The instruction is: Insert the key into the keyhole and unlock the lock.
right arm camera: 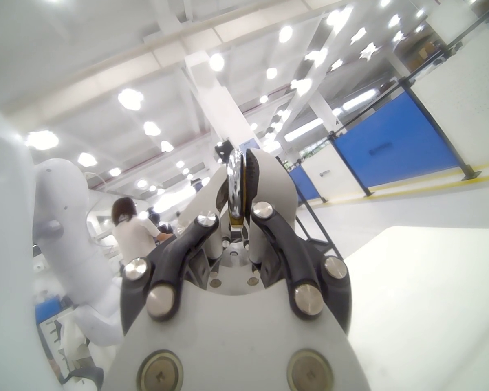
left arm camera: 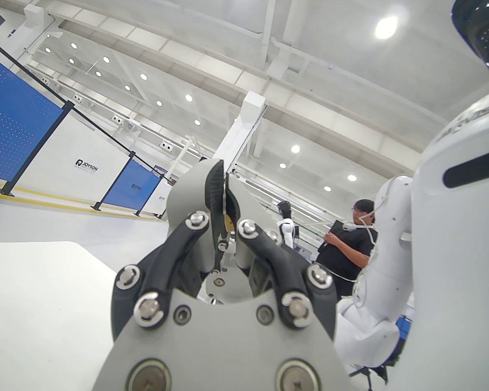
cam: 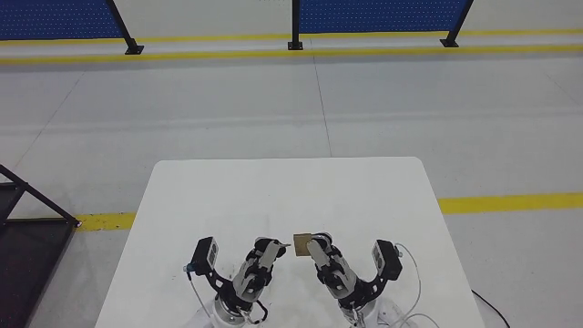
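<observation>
Right hand (right arm camera: 238,166) clamps lock (right arm camera: 234,189); left hand (left arm camera: 224,179) pinches key (left arm camera: 228,222), over table (cam: 273,191)

the lock (cam: 304,244) is a small brass padlock with a shiny chrome shackle, held up off the desk (cam: 273,191) near its front edge. the right pincer (right arm camera: 238,158) is clamped on it, and from that wrist it (right arm camera: 235,189) is seen edge-on, the shackle pointing out past the fingertips. the key (left arm camera: 228,221) shows as a sliver of brass pinched deep between the black pads of the left pincer (left arm camera: 224,172), mostly hidden. from above its tip sits right at the lock's side; whether it is in the keyhole i can't tell.
</observation>
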`<state>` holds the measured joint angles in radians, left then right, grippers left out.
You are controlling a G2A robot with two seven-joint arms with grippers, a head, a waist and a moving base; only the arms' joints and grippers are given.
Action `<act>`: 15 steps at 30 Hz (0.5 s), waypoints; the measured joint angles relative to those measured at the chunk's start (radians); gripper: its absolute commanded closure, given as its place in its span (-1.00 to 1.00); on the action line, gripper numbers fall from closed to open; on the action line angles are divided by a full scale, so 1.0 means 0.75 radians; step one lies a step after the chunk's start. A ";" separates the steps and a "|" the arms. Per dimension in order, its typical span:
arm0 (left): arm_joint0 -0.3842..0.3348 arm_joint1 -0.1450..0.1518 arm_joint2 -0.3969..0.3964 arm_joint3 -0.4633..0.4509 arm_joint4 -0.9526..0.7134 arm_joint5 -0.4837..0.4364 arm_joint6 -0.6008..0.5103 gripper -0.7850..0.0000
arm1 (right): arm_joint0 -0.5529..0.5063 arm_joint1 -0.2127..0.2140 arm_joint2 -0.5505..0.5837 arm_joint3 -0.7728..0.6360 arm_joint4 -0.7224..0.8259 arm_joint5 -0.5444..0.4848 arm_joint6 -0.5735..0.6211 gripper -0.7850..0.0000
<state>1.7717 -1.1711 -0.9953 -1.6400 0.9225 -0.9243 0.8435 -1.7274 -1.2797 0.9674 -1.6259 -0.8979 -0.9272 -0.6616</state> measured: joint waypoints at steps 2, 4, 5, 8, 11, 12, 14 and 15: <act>-0.003 -0.002 0.002 0.001 -0.007 -0.004 -0.009 1.00 | 0.004 -0.001 -0.003 0.002 0.010 0.005 0.005 1.00; -0.003 -0.004 0.003 0.002 -0.008 -0.005 -0.015 1.00 | 0.006 -0.003 -0.003 0.003 0.019 0.013 0.006 1.00; -0.003 -0.005 0.004 0.003 -0.008 -0.005 -0.017 1.00 | 0.006 -0.003 -0.003 0.003 0.022 0.018 0.005 1.00; -0.005 -0.008 0.005 0.005 -0.007 -0.007 -0.020 1.00 | 0.006 -0.005 -0.003 0.001 0.028 0.033 -0.002 1.00; -0.006 -0.011 0.004 0.007 -0.007 -0.008 -0.021 1.00 | 0.007 -0.007 -0.004 0.001 0.034 0.038 -0.002 1.00; -0.006 -0.011 0.004 0.008 -0.007 -0.008 -0.020 1.00 | 0.007 -0.007 -0.004 0.001 0.036 0.038 -0.001 1.00; -0.006 -0.013 0.003 0.008 -0.006 -0.004 -0.017 1.00 | 0.006 -0.007 -0.004 0.001 0.038 0.034 0.001 1.00; -0.005 -0.014 0.002 0.008 -0.004 -0.001 -0.016 1.00 | 0.005 -0.007 -0.003 0.000 0.038 0.031 0.001 1.00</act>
<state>1.7678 -1.1819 -0.9939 -1.6337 0.9198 -0.9248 0.8317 -1.7239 -1.2851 0.9651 -1.6260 -0.8695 -0.9038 -0.6606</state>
